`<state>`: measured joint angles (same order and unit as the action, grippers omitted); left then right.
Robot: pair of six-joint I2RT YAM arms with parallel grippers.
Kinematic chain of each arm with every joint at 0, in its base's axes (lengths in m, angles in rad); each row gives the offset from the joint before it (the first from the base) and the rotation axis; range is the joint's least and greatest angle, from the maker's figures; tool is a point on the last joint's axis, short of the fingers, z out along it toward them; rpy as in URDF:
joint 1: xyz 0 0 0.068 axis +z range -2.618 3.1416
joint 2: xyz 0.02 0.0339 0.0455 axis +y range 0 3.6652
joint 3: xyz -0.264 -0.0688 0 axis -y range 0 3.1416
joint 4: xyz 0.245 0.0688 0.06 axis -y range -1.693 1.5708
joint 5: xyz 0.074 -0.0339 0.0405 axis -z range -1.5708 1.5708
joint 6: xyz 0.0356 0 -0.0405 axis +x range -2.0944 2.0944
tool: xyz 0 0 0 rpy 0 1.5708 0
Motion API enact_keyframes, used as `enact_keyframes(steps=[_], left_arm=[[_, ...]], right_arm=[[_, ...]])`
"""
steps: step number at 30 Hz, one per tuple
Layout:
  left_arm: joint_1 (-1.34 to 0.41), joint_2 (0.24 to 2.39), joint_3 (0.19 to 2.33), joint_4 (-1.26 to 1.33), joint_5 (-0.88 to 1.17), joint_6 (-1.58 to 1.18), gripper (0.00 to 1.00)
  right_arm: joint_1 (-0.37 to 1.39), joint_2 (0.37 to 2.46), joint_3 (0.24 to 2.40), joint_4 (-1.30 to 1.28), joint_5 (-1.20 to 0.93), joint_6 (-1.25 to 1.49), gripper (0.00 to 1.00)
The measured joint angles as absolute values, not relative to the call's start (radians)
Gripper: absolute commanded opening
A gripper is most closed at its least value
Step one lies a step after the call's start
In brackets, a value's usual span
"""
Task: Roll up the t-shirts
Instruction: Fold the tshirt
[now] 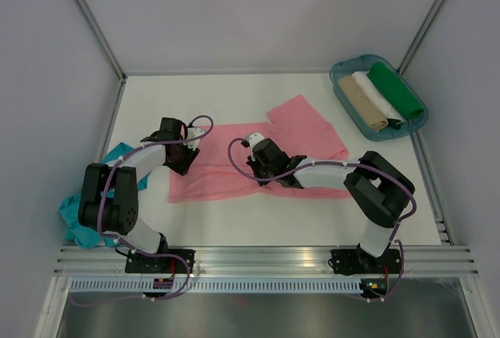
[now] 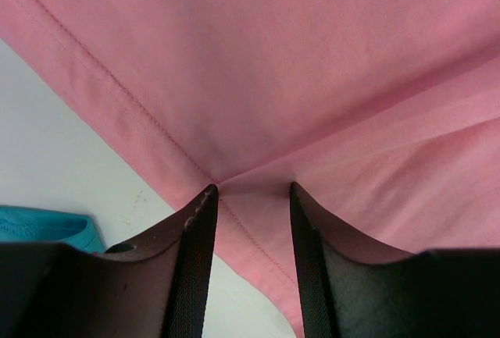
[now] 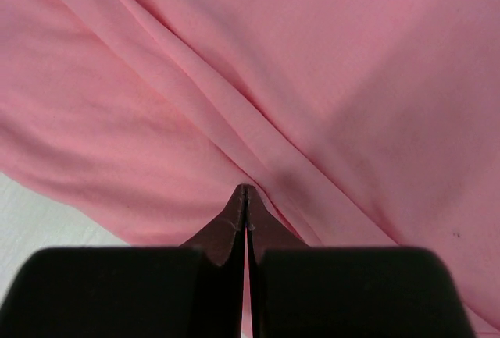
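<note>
Now, pink t-shirt (image 1: 219,178) on worktop (image 1: 312,221)
Left fingers (image 2: 195,260) spread at nine o'clock hem; right fingers (image 3: 230,233) pinch a fold

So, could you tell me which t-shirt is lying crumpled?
The teal blue fabric t-shirt, bunched up at the left; the salmon pink fabric t-shirt lies spread out.
</note>
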<state>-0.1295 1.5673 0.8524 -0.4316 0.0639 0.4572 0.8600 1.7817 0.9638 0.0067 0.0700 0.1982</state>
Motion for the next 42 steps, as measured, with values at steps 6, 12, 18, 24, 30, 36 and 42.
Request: enact_keyframes(steps=[6, 12, 18, 24, 30, 36, 42], left_arm=[[-0.130, 1.582, 0.855, -0.403, 0.026, 0.458, 0.48], [-0.130, 1.594, 0.863, -0.372, -0.036, 0.466, 0.48], [-0.130, 1.545, 0.863, -0.406, 0.011, 0.466, 0.53], [-0.134, 1.386, 0.868, -0.475, 0.118, 0.466, 0.48], [-0.134, 1.372, 0.802, -0.520, 0.147, 0.466, 0.46], [-0.134, 1.381, 0.710, -0.570, 0.149, 0.465, 0.46], [-0.135, 1.391, 0.693, -0.567, 0.125, 0.465, 0.46]], right_arm=[[0.854, 1.783, 0.964, 0.007, 0.056, 0.195, 0.00], [0.827, 1.783, 0.963, 0.009, 0.034, 0.195, 0.00], [0.814, 1.777, 0.945, 0.015, 0.019, 0.196, 0.00], [0.815, 1.778, 0.934, 0.035, 0.000, 0.207, 0.00], [0.815, 1.778, 0.934, 0.038, 0.014, 0.213, 0.00], [0.815, 1.779, 0.933, 0.038, 0.036, 0.213, 0.00], [0.816, 1.789, 0.934, 0.049, 0.109, 0.232, 0.00]])
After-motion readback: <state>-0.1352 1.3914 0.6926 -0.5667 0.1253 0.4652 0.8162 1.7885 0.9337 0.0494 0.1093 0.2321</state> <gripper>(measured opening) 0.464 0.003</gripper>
